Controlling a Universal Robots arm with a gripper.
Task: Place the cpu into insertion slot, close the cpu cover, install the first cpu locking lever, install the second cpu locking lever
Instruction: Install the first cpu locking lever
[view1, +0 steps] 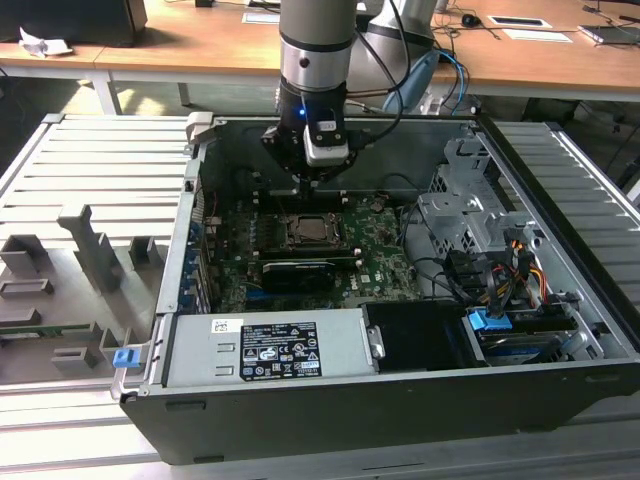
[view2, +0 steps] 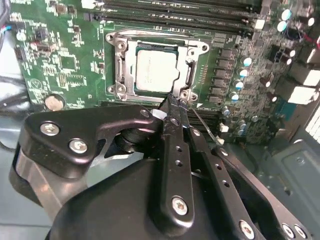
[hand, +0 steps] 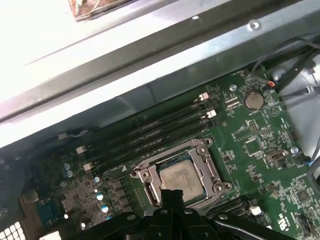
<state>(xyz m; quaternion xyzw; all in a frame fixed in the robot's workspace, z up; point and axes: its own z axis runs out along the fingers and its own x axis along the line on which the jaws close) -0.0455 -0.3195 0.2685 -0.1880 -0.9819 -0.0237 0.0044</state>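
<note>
The cpu (view2: 156, 70), a small square chip with a pale metal top, lies flat in the insertion slot on the green board, so the slot's pin field is hidden. The silver cpu cover (view2: 119, 64) lies down around it as a frame. My gripper (view2: 176, 102) is shut, its thin black fingers meeting at the cover's near corner, beside a thin wire locking lever (view2: 206, 129) that slants away from that corner. In the first wrist view the cpu (hand: 179, 175) sits just beyond my gripper (hand: 172, 196). In the exterior view my gripper (view1: 305, 182) hangs just above the cpu (view1: 310, 231).
Long memory slots (hand: 150, 135) run beside the socket. A black card (view1: 298, 272) lies in front of it, and a grey power supply (view1: 270, 350) sits nearer still. A drive cage (view1: 470, 215) and cables (view1: 500, 270) crowd the exterior view's right. Case walls (view1: 190, 230) enclose the board.
</note>
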